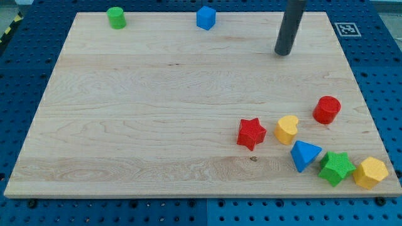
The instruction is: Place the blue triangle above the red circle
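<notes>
The rod stands near upright; my tip (283, 53) rests free on the board, touching nothing. The red circle (326, 109) and blue triangle (304, 155) lie well below it.

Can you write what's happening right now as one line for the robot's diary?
my tip: top right, touching no block | blue triangle: lower right, below-left of red circle, beside green star | task: not yet done

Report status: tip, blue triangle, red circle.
My tip near view's top, touching nothing. Blue triangle block below-left of red round block. Yellow heart block close between them.
</notes>
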`<state>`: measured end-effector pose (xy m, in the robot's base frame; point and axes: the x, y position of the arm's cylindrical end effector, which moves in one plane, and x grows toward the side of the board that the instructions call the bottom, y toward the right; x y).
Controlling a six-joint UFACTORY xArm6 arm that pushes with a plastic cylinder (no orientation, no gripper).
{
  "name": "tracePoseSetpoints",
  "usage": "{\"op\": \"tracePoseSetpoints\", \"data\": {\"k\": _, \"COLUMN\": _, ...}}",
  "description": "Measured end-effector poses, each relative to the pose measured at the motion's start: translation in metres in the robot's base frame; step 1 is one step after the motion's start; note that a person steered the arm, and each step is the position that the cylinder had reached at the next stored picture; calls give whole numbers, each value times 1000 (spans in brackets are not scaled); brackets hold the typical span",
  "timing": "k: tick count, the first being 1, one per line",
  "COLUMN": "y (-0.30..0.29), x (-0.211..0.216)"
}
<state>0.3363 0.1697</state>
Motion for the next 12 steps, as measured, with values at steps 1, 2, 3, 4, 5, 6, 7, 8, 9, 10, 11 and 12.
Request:
{"op": "tracePoseSetpoints", "data": {"k": 1, "y": 0, "x": 1}}
{"op": "tracePoseSetpoints", "data": {"k": 2, "y": 0, "x": 1}}
{"op": "tracePoseSetpoints", "data": {"k": 3, "y": -2, "x": 13}}
{"op": "tracePoseSetpoints", "data": {"k": 4, "y": -38, "x": 50}}
{"op": "tracePoseSetpoints", "data": {"k": 5, "y": -79, "x": 86}}
{"op": "tracePoseSetpoints", "data": {"k": 6, "y": -122, "x": 124}}
{"op": "tracePoseSetpoints", "data": {"k": 7, "y": -140, "x": 172}}
{"op": "tracePoseSetpoints", "data": {"k": 8, "y": -146, "x": 240}}
{"op": "tracePoseSetpoints", "data": {"k": 9, "y": -130, "x": 271}}
{"op": "tracePoseSetpoints", "data": {"k": 10, "y": -87, "x": 271}}
{"op": "tracePoseSetpoints", "data": {"k": 11, "y": -70, "x": 275}}
{"op": "tracePoseSetpoints", "data": {"k": 12, "y": -56, "x": 275}}
